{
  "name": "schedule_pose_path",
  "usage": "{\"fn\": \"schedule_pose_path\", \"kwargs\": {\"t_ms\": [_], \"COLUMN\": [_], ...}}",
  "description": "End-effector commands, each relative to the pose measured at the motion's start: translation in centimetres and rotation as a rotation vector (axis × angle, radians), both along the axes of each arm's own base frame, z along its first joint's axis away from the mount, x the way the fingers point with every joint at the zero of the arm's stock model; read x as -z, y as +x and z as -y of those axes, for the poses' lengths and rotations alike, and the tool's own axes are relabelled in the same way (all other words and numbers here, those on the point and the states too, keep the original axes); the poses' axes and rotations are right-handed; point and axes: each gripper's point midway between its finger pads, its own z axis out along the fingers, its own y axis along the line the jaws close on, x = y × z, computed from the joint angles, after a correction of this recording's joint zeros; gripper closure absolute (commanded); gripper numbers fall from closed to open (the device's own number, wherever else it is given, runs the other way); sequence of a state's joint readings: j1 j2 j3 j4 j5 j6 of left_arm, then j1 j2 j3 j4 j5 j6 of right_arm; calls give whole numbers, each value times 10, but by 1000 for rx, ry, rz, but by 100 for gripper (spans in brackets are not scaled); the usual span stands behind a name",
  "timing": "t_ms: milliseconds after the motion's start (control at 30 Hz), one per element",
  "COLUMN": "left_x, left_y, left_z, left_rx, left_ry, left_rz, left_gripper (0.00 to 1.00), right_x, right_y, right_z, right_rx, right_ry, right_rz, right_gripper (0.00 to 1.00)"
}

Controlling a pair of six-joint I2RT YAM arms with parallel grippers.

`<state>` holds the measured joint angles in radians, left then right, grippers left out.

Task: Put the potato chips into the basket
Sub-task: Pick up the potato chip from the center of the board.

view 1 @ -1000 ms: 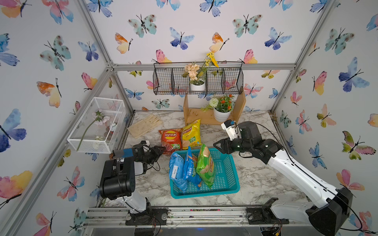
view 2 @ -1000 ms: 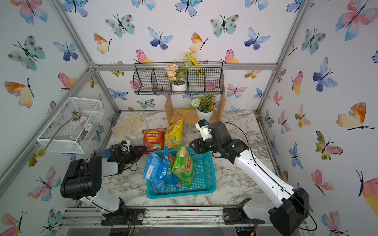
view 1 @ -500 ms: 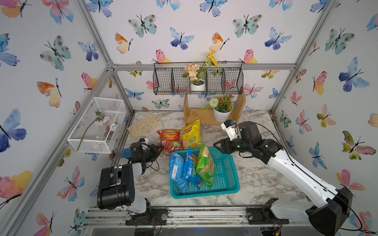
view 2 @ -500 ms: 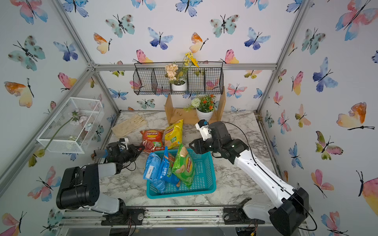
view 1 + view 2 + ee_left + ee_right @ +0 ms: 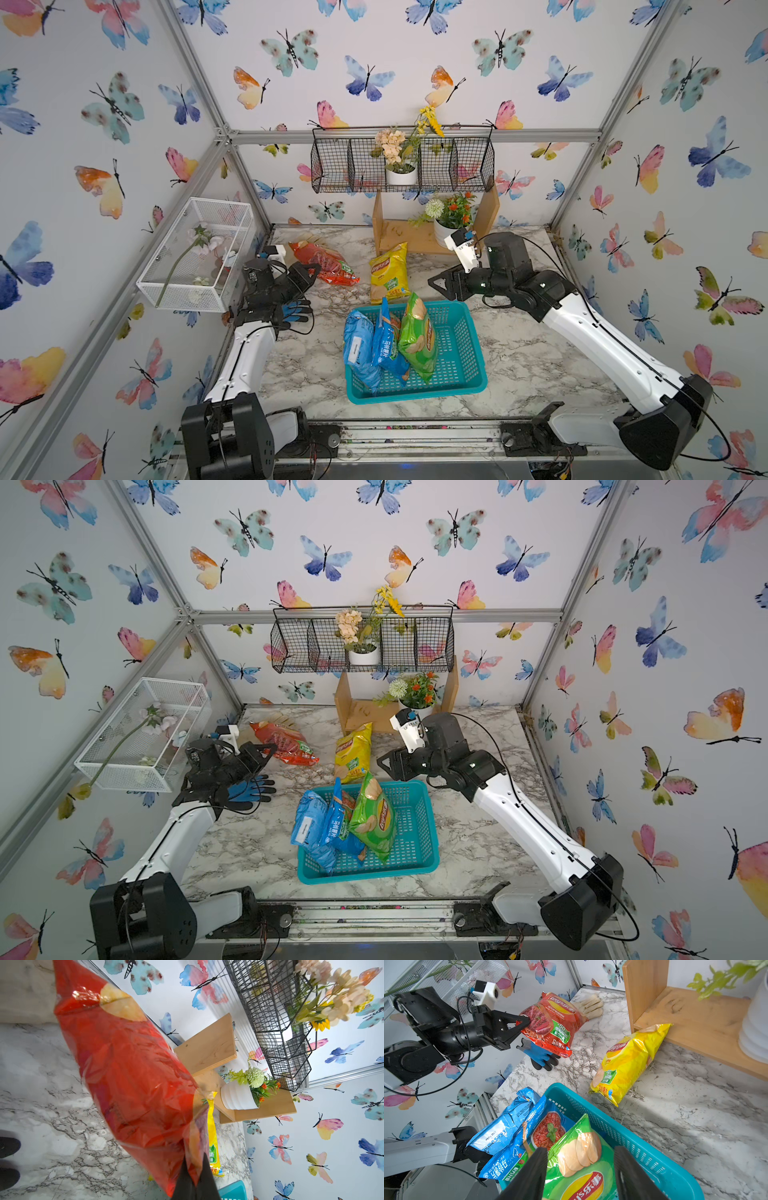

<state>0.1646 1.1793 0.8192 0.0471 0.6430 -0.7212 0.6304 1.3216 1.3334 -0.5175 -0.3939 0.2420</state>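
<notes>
My left gripper (image 5: 314, 269) (image 5: 272, 748) (image 5: 194, 1169) is shut on one edge of the red potato chips bag (image 5: 328, 266) (image 5: 289, 746) (image 5: 128, 1076) (image 5: 552, 1022), which hangs tilted above the table's back left. The yellow bag (image 5: 388, 272) (image 5: 353, 752) (image 5: 627, 1064) lies on the table behind the teal basket (image 5: 457, 353) (image 5: 411, 833) (image 5: 654, 1159). Two blue bags (image 5: 359, 349) (image 5: 388, 345) and a green bag (image 5: 417, 336) (image 5: 581, 1167) stand in the basket. My right gripper (image 5: 436, 284) (image 5: 384, 764) (image 5: 580, 1151) hovers open over the basket's far right corner, holding nothing.
A blue and black glove (image 5: 295, 309) (image 5: 539, 1055) lies under my left gripper. A beige glove (image 5: 589, 1005) lies at the back left. A wooden shelf (image 5: 415, 243) with a flower pot (image 5: 446, 230) stands at the back. A white mesh box (image 5: 199, 253) hangs on the left wall.
My left gripper has shut on the red bag and lifted it off the table toward the back left. The right arm has hardly moved.
</notes>
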Motion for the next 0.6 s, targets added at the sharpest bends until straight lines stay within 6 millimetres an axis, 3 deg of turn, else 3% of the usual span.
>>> {"fn": "schedule_pose_path", "kwargs": {"t_ms": [0, 267, 567], "left_x": [-25, -78, -109], "left_y": [-8, -27, -55], "left_z": [-4, 10, 50], "left_rx": [-17, 21, 122], "left_ry": [33, -48, -147], "left_rz": [11, 52, 48], "left_gripper": [100, 100, 100], "right_x": [-16, -35, -19], "right_y": [-3, -4, -33], "right_z": [-7, -32, -72], "right_rx": [-58, -110, -191], "right_ry": [-14, -99, -287], "right_rz": [43, 139, 229], "right_gripper": [44, 45, 45]}}
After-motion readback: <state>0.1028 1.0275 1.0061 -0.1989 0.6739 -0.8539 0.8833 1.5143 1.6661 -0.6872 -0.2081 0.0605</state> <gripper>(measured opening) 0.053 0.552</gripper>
